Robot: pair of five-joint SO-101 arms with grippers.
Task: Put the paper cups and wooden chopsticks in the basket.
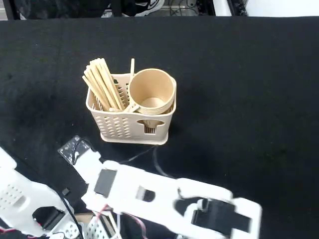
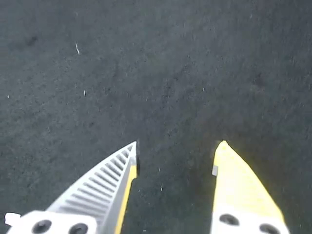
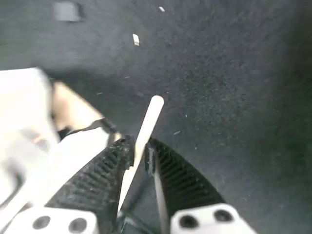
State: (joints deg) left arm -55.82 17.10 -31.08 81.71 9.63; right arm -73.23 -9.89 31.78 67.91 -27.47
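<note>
My right jaws pinch a pale wooden chopstick [image 3: 148, 119], pointing lengthwise past their tips. My left jaws gape wide.

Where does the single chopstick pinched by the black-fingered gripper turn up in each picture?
High view: likely hidden beneath the white arms at the lower edge, below the basket.
Left wrist view: the open left gripper hangs over the black cloth.
Right wrist view: the chopstick sits centre, clamped in the right gripper, tip pointing away.
Shared landmark: the black cloth.

basket [image 1: 130, 130] crowded with chopsticks [image 1: 103, 82], cups [image 1: 152, 87]
</note>
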